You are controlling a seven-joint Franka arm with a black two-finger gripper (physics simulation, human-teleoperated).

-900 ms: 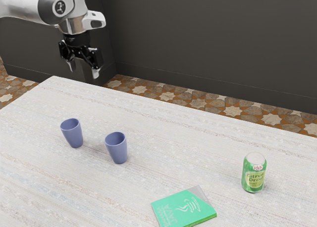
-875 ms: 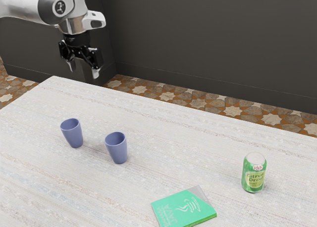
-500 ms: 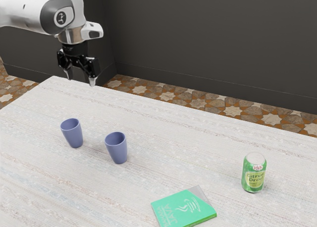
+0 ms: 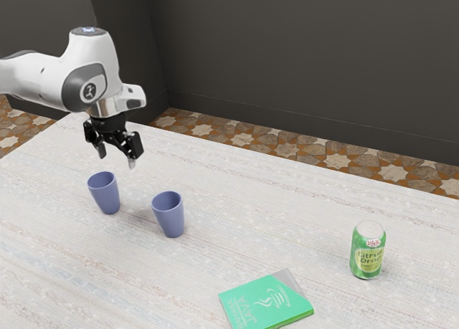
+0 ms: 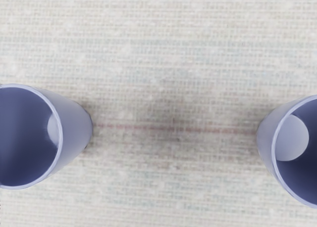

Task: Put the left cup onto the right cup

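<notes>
Two blue-grey cups stand upright on the pale table. The left cup is toward the exterior view's left, and the right cup stands a short way to its right. My gripper hangs open just above the left cup and slightly behind it, fingers pointing down with nothing between them. From above, the wrist view looks into the open mouth of one cup and the other cup, with bare table between them under my hand.
A green soda can stands upright at the exterior view's right. A green book lies flat near the front edge. Behind the table's far edge are a patterned tile floor and a dark wall.
My arm has come down and forward, bringing the gripper from high over the table's far edge to just above the left cup. The fingers stayed open. The cups have not moved.
</notes>
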